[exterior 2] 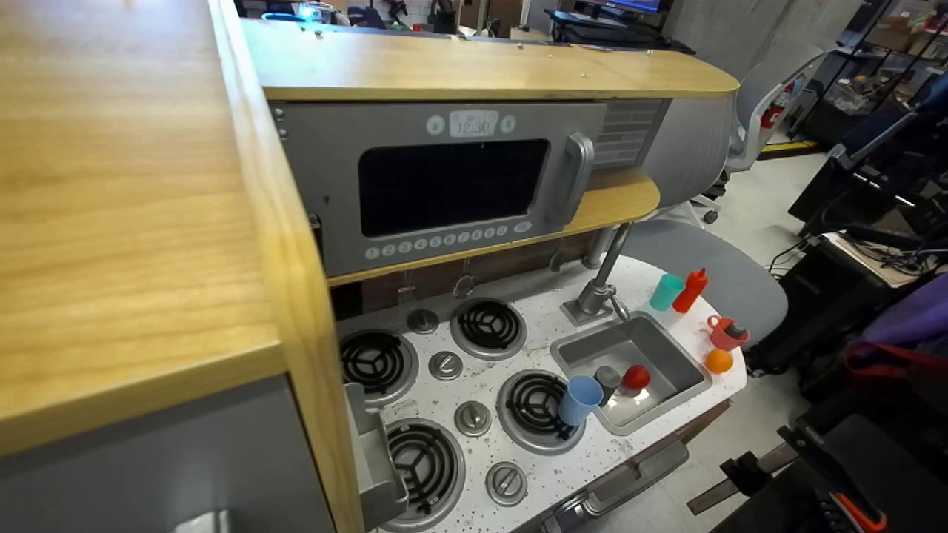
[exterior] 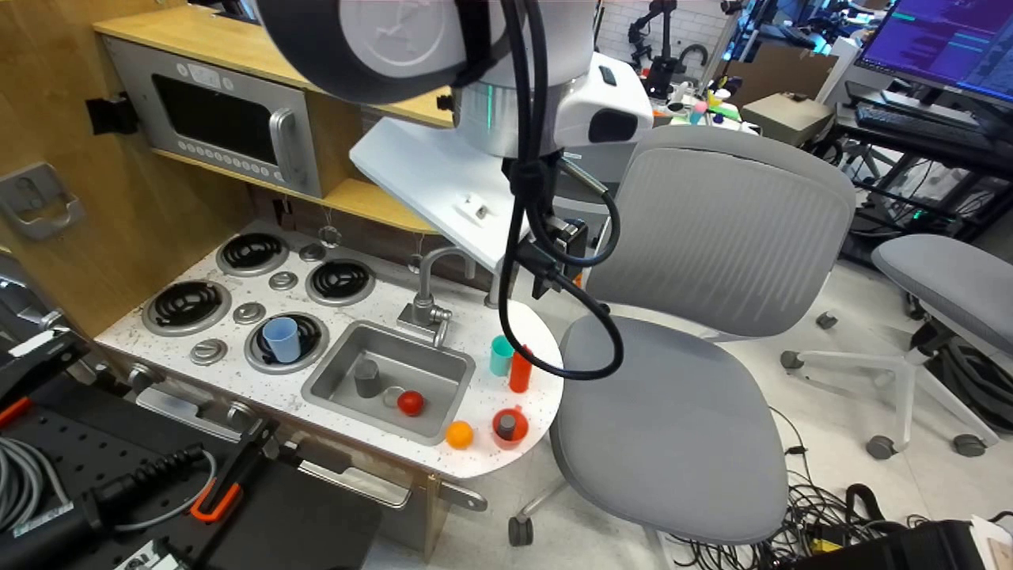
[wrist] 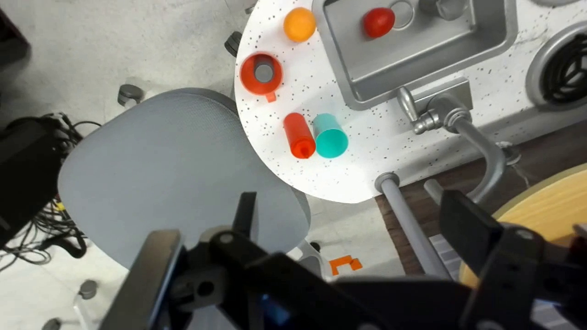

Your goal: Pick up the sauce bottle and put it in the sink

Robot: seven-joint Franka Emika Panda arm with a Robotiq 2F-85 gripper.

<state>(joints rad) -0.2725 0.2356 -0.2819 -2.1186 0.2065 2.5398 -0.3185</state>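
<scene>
The red-orange sauce bottle (exterior: pixel 520 374) stands upright on the white countertop, right beside a teal cup (exterior: pixel 501 355). The bottle also shows in an exterior view (exterior 2: pixel 690 291) and in the wrist view (wrist: pixel 297 130). The grey sink (exterior: pixel 431 378) is set in the countertop, also in view in an exterior view (exterior 2: pixel 670 370) and the wrist view (wrist: pixel 367 57). It holds a red round piece (wrist: pixel 379 22) and a grey piece (exterior: pixel 367 378). My gripper (wrist: pixel 349 198) is open and empty, above the countertop's rounded end, apart from the bottle. In an exterior view cables partly hide it.
The curved faucet (wrist: pixel 488 153) and a grey post (wrist: pixel 408 220) rise near the gripper. A wooden shelf (exterior 2: pixel 615 200) overhangs the counter's back. A red cup (wrist: pixel 251 75) with a grey piece and an orange ball (wrist: pixel 299 24) sit near the bottle. A blue cup (exterior: pixel 282 339) stands on a burner.
</scene>
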